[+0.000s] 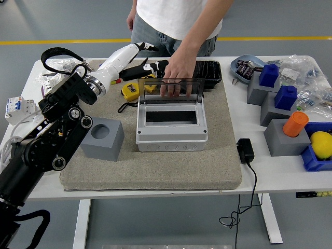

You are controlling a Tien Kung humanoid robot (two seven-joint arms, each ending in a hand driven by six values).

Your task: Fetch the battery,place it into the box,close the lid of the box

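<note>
Fuzzy grey mat (155, 174) (boxy plastic box (171, 129))

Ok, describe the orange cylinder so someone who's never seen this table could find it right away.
Go to the right end of the white table, where several grey blocks stand in a cluster. The orange cylinder sticks up from the nearest grey block, beside a blue bin holding a yellow fruit. The other blocks carry blue pieces; this is the only orange one.
</note>
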